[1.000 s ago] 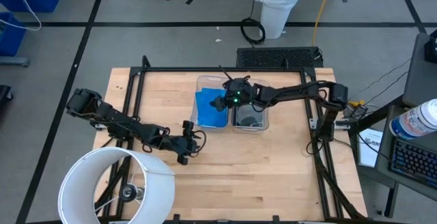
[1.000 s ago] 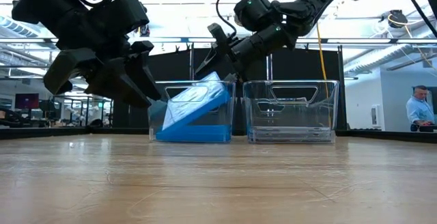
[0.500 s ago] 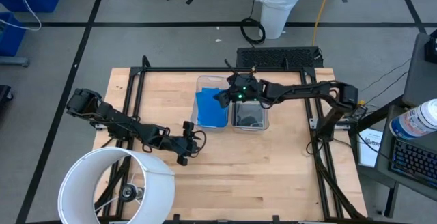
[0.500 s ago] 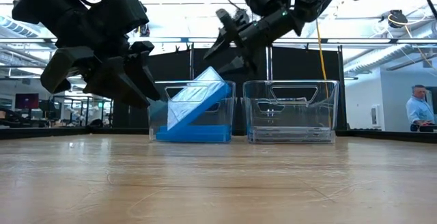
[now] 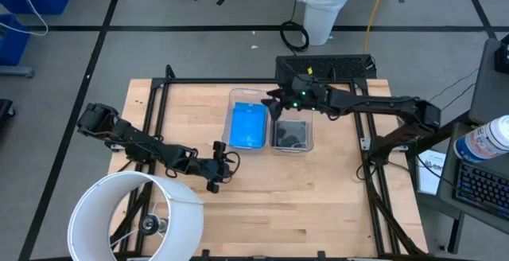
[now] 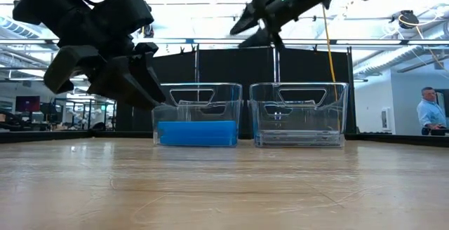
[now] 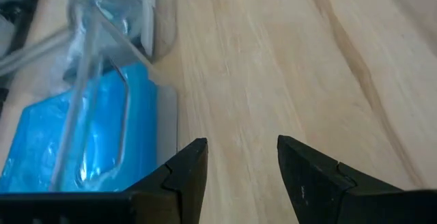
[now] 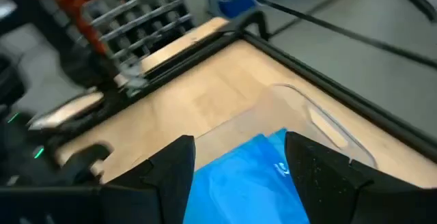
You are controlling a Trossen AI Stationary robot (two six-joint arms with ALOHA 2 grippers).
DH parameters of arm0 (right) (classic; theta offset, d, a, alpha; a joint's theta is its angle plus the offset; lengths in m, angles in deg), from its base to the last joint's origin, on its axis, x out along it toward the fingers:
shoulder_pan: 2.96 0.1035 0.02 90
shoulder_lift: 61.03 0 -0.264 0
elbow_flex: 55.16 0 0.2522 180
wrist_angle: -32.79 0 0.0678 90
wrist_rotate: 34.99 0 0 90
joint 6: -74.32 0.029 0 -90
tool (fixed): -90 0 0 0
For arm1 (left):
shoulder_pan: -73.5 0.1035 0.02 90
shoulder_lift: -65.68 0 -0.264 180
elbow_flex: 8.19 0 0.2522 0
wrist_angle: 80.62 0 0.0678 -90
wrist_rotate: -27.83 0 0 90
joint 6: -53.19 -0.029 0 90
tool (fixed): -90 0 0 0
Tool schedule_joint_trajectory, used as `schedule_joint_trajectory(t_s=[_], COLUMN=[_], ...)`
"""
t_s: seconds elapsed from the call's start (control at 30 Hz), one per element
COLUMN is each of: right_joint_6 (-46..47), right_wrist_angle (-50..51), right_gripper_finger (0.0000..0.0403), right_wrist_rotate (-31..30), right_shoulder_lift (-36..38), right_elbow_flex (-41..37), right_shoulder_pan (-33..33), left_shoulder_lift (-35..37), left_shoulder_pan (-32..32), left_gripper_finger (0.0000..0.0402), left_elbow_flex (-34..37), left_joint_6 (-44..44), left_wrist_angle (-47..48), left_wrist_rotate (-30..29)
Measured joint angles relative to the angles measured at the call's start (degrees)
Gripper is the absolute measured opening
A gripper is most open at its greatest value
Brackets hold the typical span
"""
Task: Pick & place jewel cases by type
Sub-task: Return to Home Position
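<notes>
Two clear bins stand side by side at the table's middle. The left bin [image 5: 248,94] holds a flat stack of blue jewel cases [image 5: 248,126] [image 6: 196,133] [image 8: 252,179] [image 7: 61,149]. In the right bin [image 5: 310,138] [image 6: 299,111] lie dark grey jewel cases [image 5: 292,136]. My right gripper [image 5: 272,102] [image 6: 245,35] [image 8: 239,162] hangs open and empty above the bins' far ends. My left gripper [image 5: 223,168] [image 7: 235,162] stands open over bare wood just left of the blue bin, near its front corner.
A large white cylinder [image 5: 135,213] stands at the table's near left corner, beside the left arm. A black frame [image 5: 262,80] runs along the table's edges. Bare wood [image 5: 302,205] lies in front of the bins. A person [image 6: 429,114] stands far behind the table.
My right gripper has risen from the blue bin, drawn back toward the table's far right and rolled about its own axis. The blue jewel case that leaned tilted in the left bin has dropped flat onto the stack.
</notes>
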Motion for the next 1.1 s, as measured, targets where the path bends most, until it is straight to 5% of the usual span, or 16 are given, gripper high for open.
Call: schedule_joint_trajectory(t_s=[0.17,0.37,0.47,0.57,0.77,0.93,1.1], right_joint_6=[-10.22,-18.45,-18.77,-18.65,-18.85,-19.38,-21.12], right_wrist_angle=[2.45,1.40,0.65,-0.09,-8.88,-11.29,-10.45], right_gripper_finger=[0.0175,0.0072,0.0016,0.0008,0.0002,0.0001,0.0000], right_wrist_rotate=[0.38,0.42,0.36,0.36,0.47,0.55,0.16], right_shoulder_lift=[2.94,6.26,8.39,11.15,18.42,26.77,35.25], right_elbow_flex=[-0.67,-4.46,-6.52,-9.17,-18.35,-26.60,-33.42], right_shoulder_pan=[4.47,9.38,10.18,10.67,11.43,11.54,12.95], left_shoulder_lift=[0.00,0.00,0.47,2.30,8.19,11.52,12.24], left_shoulder_pan=[0.25,2.14,3.54,5.52,10.43,16.66,21.29], left_gripper_finger=[0.0182,0.0178,0.0156,0.0113,0.0010,0.0005,0.0004], left_elbow_flex=[0.00,0.00,0.01,-0.04,0.04,0.04,0.75], left_joint_6=[0.49,-7.93,-12.67,-14.47,-14.39,-13.48,-10.42], left_wrist_angle=[-5.30,-6.96,-6.88,-7.08,-4.22,-1.59,-4.19], left_wrist_rotate=[-0.47,-0.67,-1.44,-0.18,13.51,28.53,36.56])
